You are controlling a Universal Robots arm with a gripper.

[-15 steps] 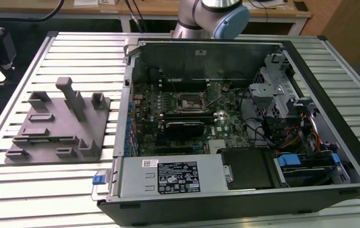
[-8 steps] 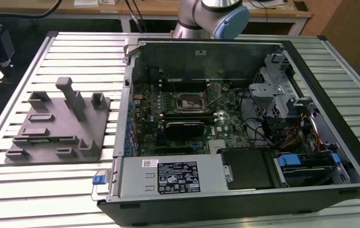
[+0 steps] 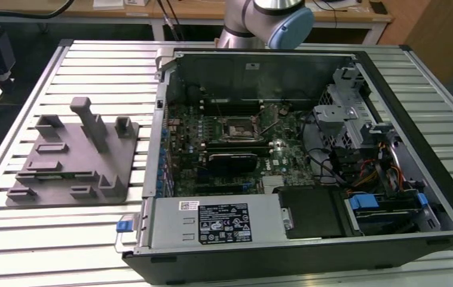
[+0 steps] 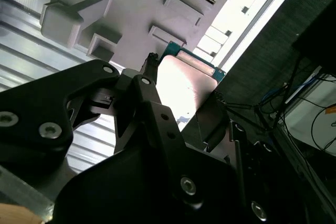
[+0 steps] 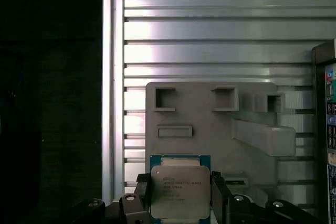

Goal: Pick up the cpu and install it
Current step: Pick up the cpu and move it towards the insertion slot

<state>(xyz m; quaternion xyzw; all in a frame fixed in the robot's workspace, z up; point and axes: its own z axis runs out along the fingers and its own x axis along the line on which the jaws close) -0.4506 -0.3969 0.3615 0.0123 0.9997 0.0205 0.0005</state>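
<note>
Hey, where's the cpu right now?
In the first wrist view the cpu is clamped in the gripper, held in front of the grey holder block that lies on the slatted table.

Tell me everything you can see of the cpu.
The cpu is a flat square chip: a silvery-grey metal top plate with faint print, on a thin green board that shows as a rim. It sits between the gripper's black fingers, which press on two opposite edges. In the first wrist view it appears lifted clear of the grey fixture on the slatted table.
</note>
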